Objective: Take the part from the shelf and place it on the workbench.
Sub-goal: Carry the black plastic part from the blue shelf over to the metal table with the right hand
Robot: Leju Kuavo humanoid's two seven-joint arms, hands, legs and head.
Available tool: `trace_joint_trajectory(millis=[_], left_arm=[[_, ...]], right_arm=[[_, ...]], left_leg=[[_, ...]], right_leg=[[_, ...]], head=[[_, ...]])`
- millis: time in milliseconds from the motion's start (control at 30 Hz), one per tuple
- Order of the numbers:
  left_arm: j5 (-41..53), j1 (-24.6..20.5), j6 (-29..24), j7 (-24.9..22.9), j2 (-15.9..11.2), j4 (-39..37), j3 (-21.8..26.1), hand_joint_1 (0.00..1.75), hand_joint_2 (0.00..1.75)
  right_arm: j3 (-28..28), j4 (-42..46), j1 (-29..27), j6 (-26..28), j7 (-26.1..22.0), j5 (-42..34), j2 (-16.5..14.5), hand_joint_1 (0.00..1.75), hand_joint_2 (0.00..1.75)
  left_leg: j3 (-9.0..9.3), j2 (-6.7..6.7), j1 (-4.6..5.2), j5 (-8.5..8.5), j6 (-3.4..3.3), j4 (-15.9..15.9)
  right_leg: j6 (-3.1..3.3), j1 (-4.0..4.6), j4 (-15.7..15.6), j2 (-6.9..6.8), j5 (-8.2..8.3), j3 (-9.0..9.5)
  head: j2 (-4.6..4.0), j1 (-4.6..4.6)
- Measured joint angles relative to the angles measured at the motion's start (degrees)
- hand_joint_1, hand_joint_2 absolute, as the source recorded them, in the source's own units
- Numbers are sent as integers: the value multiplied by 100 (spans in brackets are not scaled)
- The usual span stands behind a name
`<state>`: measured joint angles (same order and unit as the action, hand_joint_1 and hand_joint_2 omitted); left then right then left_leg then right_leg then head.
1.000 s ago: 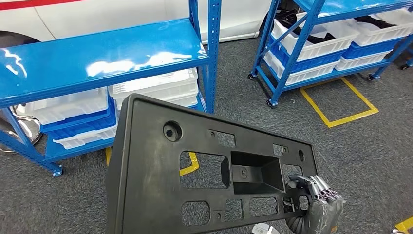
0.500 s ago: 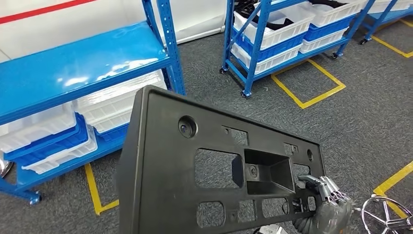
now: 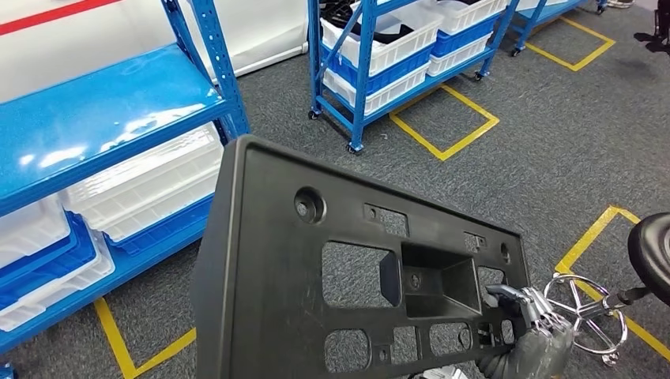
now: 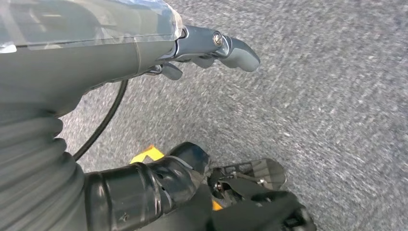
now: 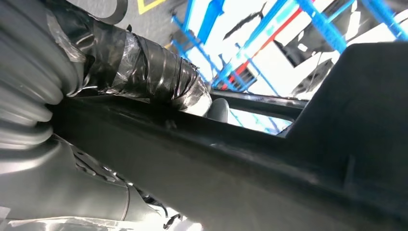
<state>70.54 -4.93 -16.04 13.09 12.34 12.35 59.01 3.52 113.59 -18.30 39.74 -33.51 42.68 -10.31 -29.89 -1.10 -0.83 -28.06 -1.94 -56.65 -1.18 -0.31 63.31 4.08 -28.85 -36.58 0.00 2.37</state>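
I have the right hand (image 3: 528, 339) nearest the camera, low in the head view, its fingers (image 3: 517, 300) hooked through a cut-out at the lower right corner of the part (image 3: 276, 300) and gripping it there. In the right wrist view the right hand (image 5: 144, 62) has its taped thumb lying along the part's (image 5: 269, 183) edge. The part is a wide black plastic panel with rectangular openings and a boxed recess just left of the fingers; it is held up off the floor, tilted, stretching away to the left of the hand. The left hand (image 4: 211, 48) hangs over grey carpet (image 4: 337, 96), holding nothing, fingers loosely extended. Just right of the right hand I see a chrome chair base (image 3: 589, 316) and a black seat (image 3: 652, 253), standing on yellow floor tape (image 3: 585, 245). Beyond the part, to the left, a blue shelf (image 3: 95, 118) with white bins (image 3: 150, 185) under it. Farther back, above the right hand, a second blue rack (image 3: 359, 63) on casters carries more white bins, with a yellow taped square (image 3: 446, 118) beside it.
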Motion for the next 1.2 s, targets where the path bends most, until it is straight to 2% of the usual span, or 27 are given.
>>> trace_joint_trajectory(millis=[33, 67, 100, 133, 167, 233, 300, 333, 400, 433, 500, 567, 600, 633, 667, 700, 733, 767, 800, 867, 933, 1000, 1067, 1100, 1133, 1167, 1200], left_arm=[[2, 3, 3, 1, 1, 0, 0, 0, 175], [3, 9, 7, 0, 1, 0, 0, 0, 175], [3, 15, 9, -2, 2, 0, 0, 0, 175], [3, 19, 9, -3, 1, 0, 0, 0, 175], [3, 18, 9, -4, 1, 0, 0, 0, 175], [9, 11, 9, -4, 5, 0, 0, 0, 175], [19, 6, 9, -4, 9, 0, 0, 0, 175], [23, 3, 9, -4, 9, 0, 0, 0, 175], [26, -8, 9, -5, 10, 0, 0, 0, 175], [26, -16, 9, -5, 10, 0, 0, 0, 175], [27, -17, 9, -9, 11, 0, 0, 0, 175], [28, 1, 10, -20, 11, 0, 0, 0, 175], [29, 12, 10, -26, 11, 0, 0, 0, 175], [30, 17, 11, -31, 11, 0, 0, 0, 175], [32, 20, 11, -34, 11, 0, 0, 0, 175], [34, 19, 12, -38, 11, 0, 0, 0, 175], [36, 18, 12, -40, 10, 0, 0, 0, 175], [36, 24, 13, -41, 10, 0, 0, 0, 175], [34, 28, 14, -39, 10, 0, 0, 0, 175], [28, 29, 21, -33, 11, 0, 0, 0, 175], [14, 18, 32, -25, 13, 0, 1, 0, 175], [-1, 15, 57, 1, 17, 0, 1, 0, 175], [-6, 22, 95, 38, 19, 0, 0, 0, 175], [-8, 29, 110, 55, 18, 0, 1, 0, 175], [-11, 35, 121, 70, 16, 0, 1, 0, 175], [-13, 37, 128, 84, 15, 0, 2, 0, 175], [-15, 34, 134, 93, 14, 0, 2, 0, 175]], right_arm=[[-14, 4, 1, 0, -1, 1, -1, 173, 175], [-22, 6, 3, 0, -1, 1, -1, 173, 175], [-28, 5, 0, 0, 0, 0, -1, 173, 175], [-32, 4, -5, 0, 1, 0, -1, 173, 175], [-35, 4, -8, 0, 1, -1, -1, 173, 175], [-37, 4, -6, 0, 1, -3, -1, 173, 175], [-38, 5, 3, 0, 5, -14, -1, 173, 175], [-39, 5, 6, 0, 10, -24, -1, 173, 175], [-43, 6, 3, 0, 21, -43, -1, 173, 175], [-45, 7, 0, 1, 26, -48, -1, 173, 175], [-48, 10, 3, 2, 32, -52, -2, 173, 175], [-49, 10, 9, 2, 36, -52, -4, 173, 175], [-49, 9, 7, 2, 37, -52, -5, 173, 175], [-50, 8, 5, 2, 38, -52, -5, 173, 175], [-50, 7, 4, 2, 40, -52, -5, 173, 175], [-50, 7, 3, 2, 41, -52, -5, 173, 175], [-50, 7, 3, 2, 42, -52, -5, 173, 175], [-50, 7, 5, 2, 43, -52, -5, 173, 175], [-50, 7, 8, 2, 43, -52, -5, 173, 175], [-51, 7, 13, 2, 46, -52, -5, 173, 175], [-55, 7, 5, 2, 50, -51, -5, 173, 175], [-69, 8, -2, 2, 51, -51, -5, 173, 175], [-81, 9, 0, 2, 51, -52, -5, 173, 175], [-85, 8, 0, 2, 51, -52, -5, 173, 175], [-89, 8, -3, 2, 51, -52, -5, 173, 175], [-95, 7, -8, 2, 51, -52, -5, 173, 175], [-101, 7, -11, 2, 51, -52, -5, 173, 175]], left_leg=[[5, 80, 16, 6, -17, 13], [2, 161, 25, 3, -26, 12], [-2, 246, 31, -5, -29, 8], [-1, 327, 34, -14, -26, 5], [4, 403, 34, -25, -17, 1], [34, 532, 32, -61, 22, -16], [62, 626, 54, -113, 87, -52], [74, 666, 67, -131, 118, -64], [96, 749, 69, -154, 173, -68], [94, 713, 55, -191, 203, -94], [-34, 480, 26, -435, 245, -413], [-376, 229, 14, -829, 256, -1162], [-552, 184, 14, -961, 258, -1529], [-662, 168, 14, -989, 257, -1742], [-669, 160, 13, -889, 252, -1728], [-572, 138, 11, -691, 241, -1489], [-409, 66, 6, -451, 226, -1101], [-252, -70, 1, -272, 210, -721], [-136, -195, -8, -170, 197, -422], [-56, -324, -2, -158, 178, -207], [-33, -209, -3, -129, 127, -155], [-14, -63, -15, -84, 50, -90], [-6, 90, -2, -76, 6, -69], [-7, 175, 9, -84, -1, -73], [-6, 261, 16, -93, -3, -77], [0, 346, 19, -106, -1, -81], [11, 422, 21, -123, 7, -85]], right_leg=[[-19, -1, 328, -174, -187, -155], [-42, -13, 703, -275, -369, -334], [-67, -31, 1012, -323, -481, -480], [-89, -52, 1150, -349, -490, -540], [-109, -75, 1064, -375, -392, -485], [-129, -105, 340, -540, -40, -75], [-89, -75, -280, -741, 149, 265], [-56, -52, -386, -779, 153, 315], [21, -27, -398, -673, 159, 299], [57, -33, -410, -619, 169, 297], [142, -56, -443, -510, 196, 300], [194, -48, -446, -394, 202, 290], [203, -39, -442, -324, 202, 287], [205, -32, -437, -247, 202, 285], [205, -28, -429, -165, 202, 287], [203, -28, -421, -82, 201, 294], [196, -31, -409, -1, 197, 299], [180, -27, -392, 75, 191, 296], [157, -27, -370, 142, 191, 277], [89, -37, -356, 256, 213, 222], [23, -55, -357, 320, 236, 180], [-21, -41, -134, 84, 85, 68], [-56, -33, 484, -238, -255, -221], [-75, -41, 835, -303, -400, -390], [-91, -51, 1075, -334, -463, -507], [-102, -59, 1132, -356, -425, -532], [-107, -63, 978, -382, -293, -446]], head=[[0, 5], [0, 8], [0, 8], [0, 8], [0, 8], [0, 9], [0, 6], [0, 2], [0, -4], [0, -3], [0, -5], [0, -6], [0, -5], [0, -5], [0, -5], [0, -5], [0, -5], [0, -4], [0, -4], [0, -4], [0, -4], [0, 7], [0, 16], [0, 15], [0, 15], [0, 14], [0, 15]])
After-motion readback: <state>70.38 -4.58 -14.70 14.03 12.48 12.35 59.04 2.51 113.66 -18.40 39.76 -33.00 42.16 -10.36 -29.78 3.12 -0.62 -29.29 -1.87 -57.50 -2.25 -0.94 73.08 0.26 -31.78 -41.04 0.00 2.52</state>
